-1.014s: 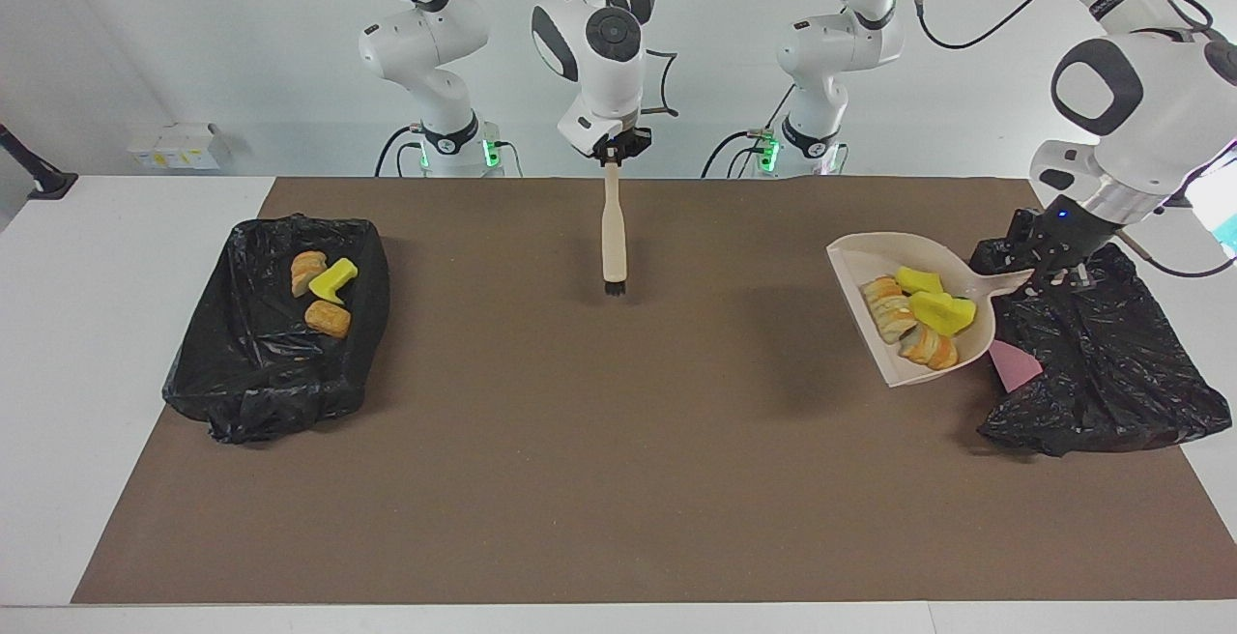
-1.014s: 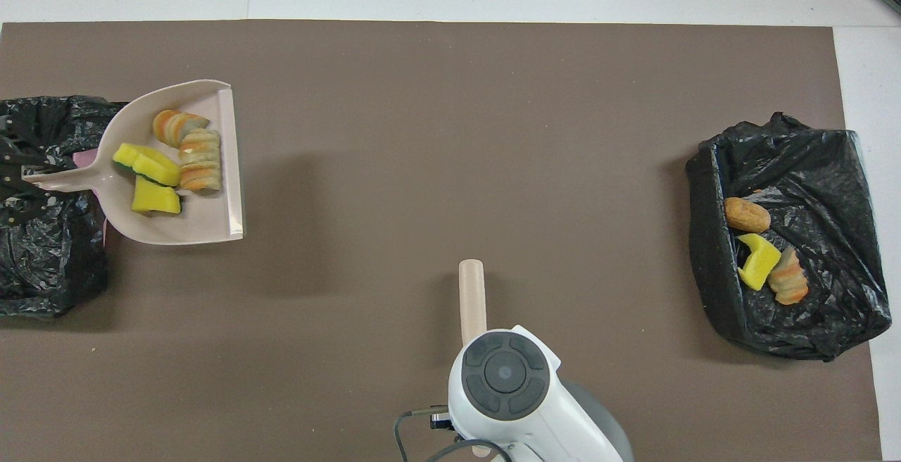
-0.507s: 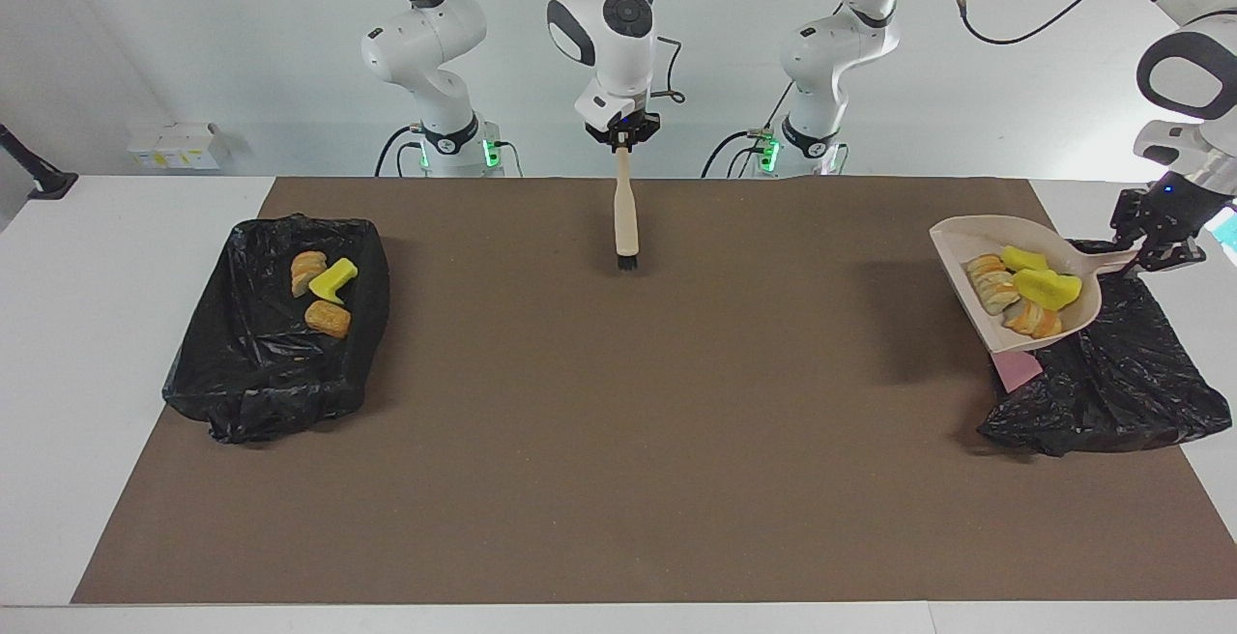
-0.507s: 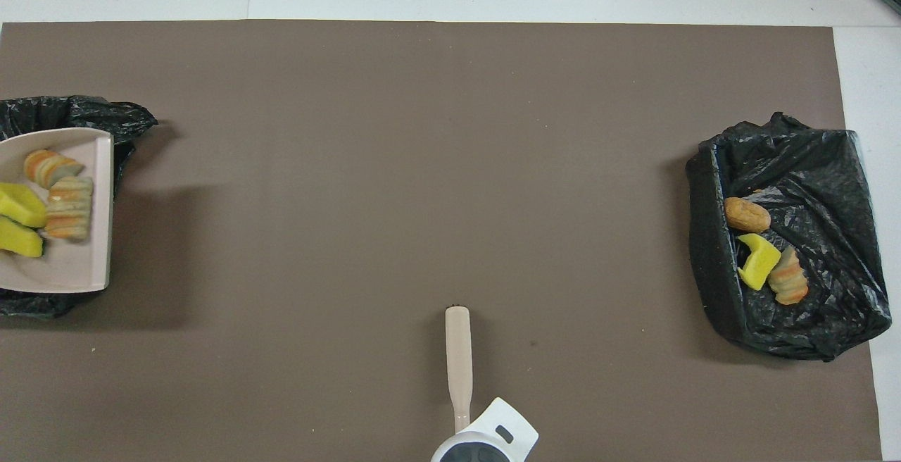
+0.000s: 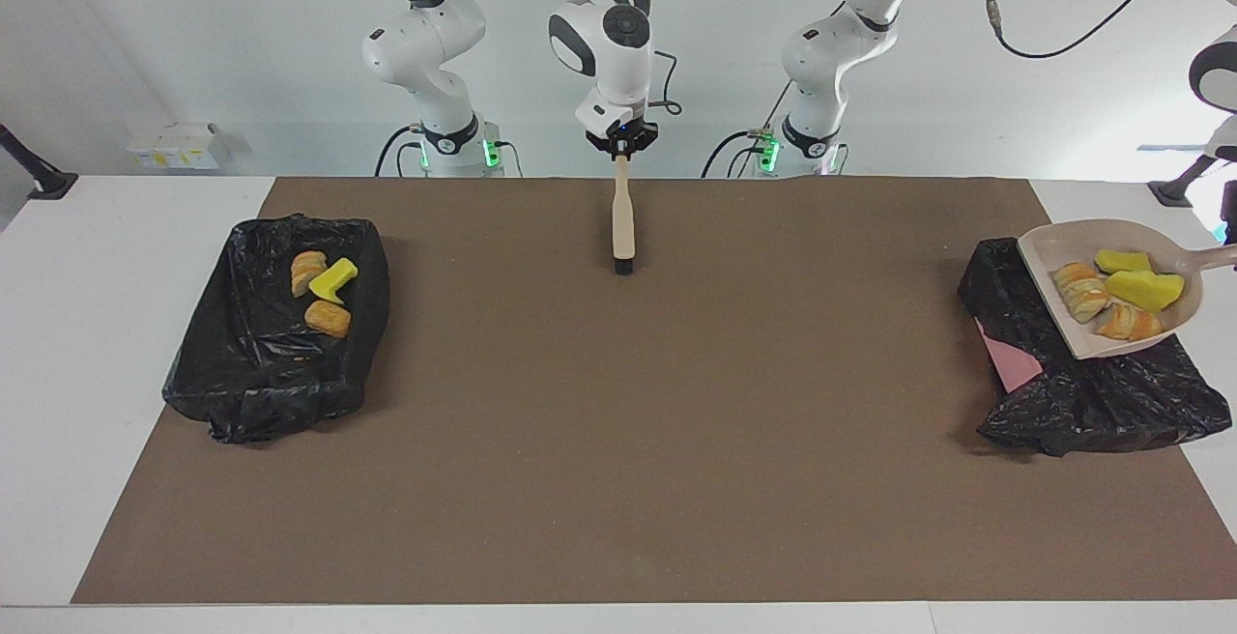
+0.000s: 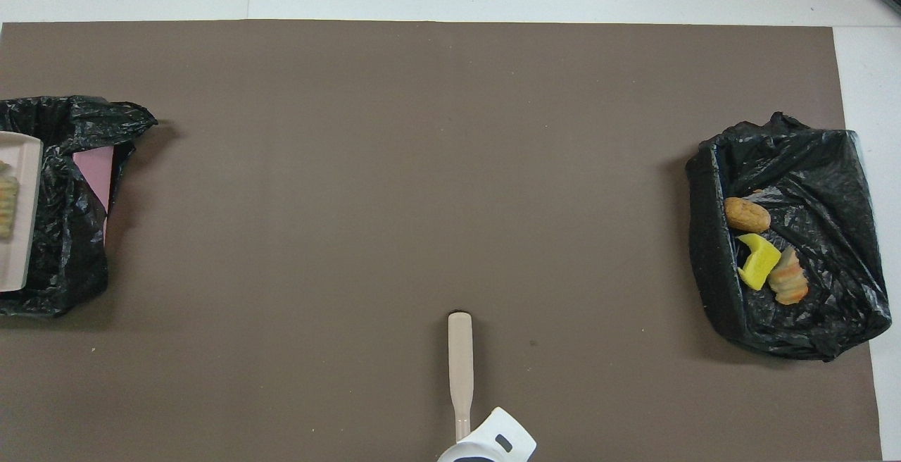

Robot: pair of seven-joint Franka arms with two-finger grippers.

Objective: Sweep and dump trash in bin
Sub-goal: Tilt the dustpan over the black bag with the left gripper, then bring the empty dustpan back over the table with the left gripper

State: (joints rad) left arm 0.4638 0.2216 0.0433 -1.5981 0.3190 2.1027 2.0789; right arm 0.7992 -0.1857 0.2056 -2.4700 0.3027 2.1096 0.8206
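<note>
Trash (image 5: 1111,294): yellow sponge chunks and golden-brown bread pieces.

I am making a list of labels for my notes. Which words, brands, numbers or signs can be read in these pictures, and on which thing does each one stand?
No text can be read in either view.
White boxes on the table near the wall: yellow marks, too small to read.
Dustpan, brush, both black bin bags, brown mat: no print visible.
</note>
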